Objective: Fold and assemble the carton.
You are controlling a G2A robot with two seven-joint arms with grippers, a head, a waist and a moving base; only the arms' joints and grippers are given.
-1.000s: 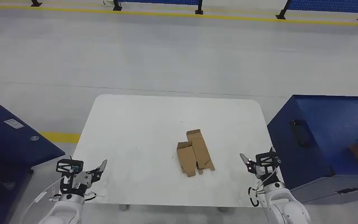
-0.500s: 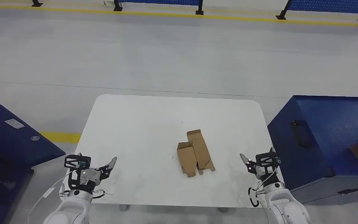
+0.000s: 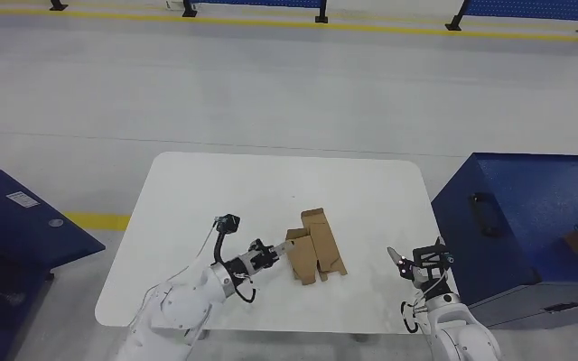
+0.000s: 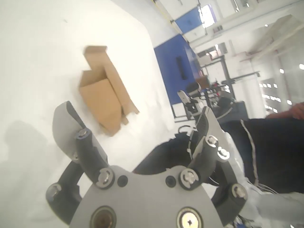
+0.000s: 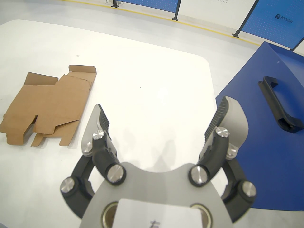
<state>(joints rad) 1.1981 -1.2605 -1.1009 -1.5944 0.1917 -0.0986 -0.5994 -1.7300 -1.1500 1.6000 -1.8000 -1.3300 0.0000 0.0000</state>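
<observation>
One flattened brown cardboard carton point(image 3: 314, 245) lies on my white table point(image 3: 217, 194); my left gripper point(image 3: 269, 253), jaws apart, sits just beside it; my right gripper point(image 3: 418, 255) gapes near one blue bin point(image 3: 519, 226).

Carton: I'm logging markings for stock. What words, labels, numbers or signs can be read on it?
None: the carton shows plain brown card on its visible faces, with no print, label or number. Its underside is hidden.
</observation>
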